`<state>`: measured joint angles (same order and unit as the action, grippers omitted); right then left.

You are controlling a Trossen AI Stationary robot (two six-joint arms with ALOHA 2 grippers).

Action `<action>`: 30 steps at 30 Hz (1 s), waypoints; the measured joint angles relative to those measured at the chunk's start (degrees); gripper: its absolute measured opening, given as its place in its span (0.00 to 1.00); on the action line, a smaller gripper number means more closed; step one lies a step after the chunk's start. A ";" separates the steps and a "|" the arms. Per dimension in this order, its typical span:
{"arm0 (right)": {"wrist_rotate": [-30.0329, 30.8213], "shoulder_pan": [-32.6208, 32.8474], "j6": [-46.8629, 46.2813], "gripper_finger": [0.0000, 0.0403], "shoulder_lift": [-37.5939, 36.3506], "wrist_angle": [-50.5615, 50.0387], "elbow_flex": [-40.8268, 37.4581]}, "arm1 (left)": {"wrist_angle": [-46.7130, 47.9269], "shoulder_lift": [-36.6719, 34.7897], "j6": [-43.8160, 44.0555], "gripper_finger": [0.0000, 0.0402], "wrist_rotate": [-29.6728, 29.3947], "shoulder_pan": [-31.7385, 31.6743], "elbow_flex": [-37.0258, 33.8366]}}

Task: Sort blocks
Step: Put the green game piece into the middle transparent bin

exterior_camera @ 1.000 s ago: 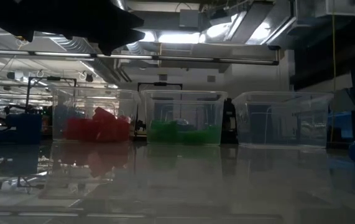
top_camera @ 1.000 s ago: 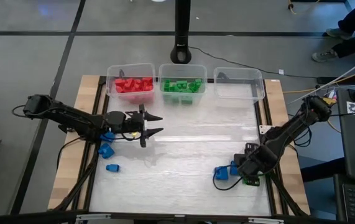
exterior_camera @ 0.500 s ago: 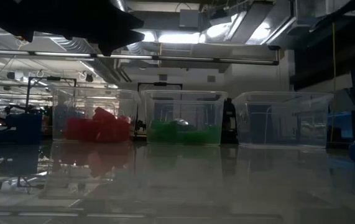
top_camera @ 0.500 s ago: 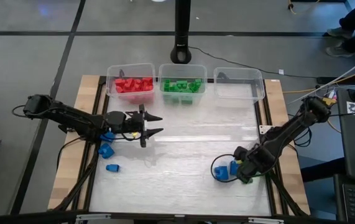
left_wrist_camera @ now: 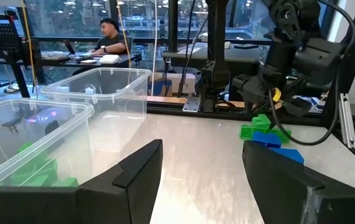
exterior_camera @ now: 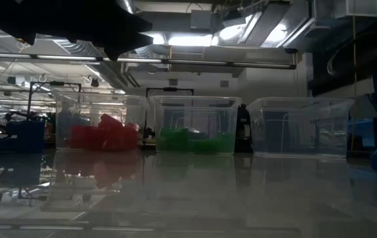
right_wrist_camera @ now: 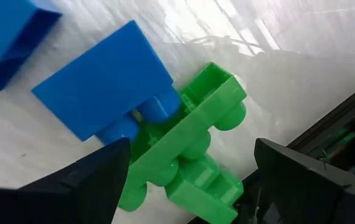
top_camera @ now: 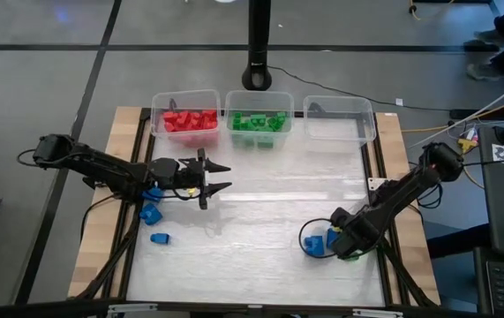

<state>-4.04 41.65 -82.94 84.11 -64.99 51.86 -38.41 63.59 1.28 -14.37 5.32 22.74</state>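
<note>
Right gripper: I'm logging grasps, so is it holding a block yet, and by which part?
Nothing is held. The right gripper stands open over a green block beside a blue block, fingers either side, not touching.

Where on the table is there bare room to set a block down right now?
The table is bare between the left gripper and the right gripper, up to the bins. The right bin is empty. It is crowded at the blue blocks under the left arm and the blocks by the right gripper.
</note>
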 joint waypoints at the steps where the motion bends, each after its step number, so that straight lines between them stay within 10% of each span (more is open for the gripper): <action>1: -0.01 0.00 -0.02 0.85 0.56 0.06 -0.04 | 0.00 0.00 0.00 0.53 0.00 0.00 0.00; 19: -2.66 -0.09 -0.98 0.84 1.77 13.47 -10.62 | 0.02 0.00 -0.46 0.53 0.00 -0.01 0.00; 30: 0.59 -0.04 3.39 0.48 1.90 14.90 -10.69 | 0.02 0.00 -0.28 0.53 0.00 -0.07 0.00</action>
<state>-3.46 41.60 -79.55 86.02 -50.09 41.17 -38.40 63.59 1.00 -14.37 5.26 22.74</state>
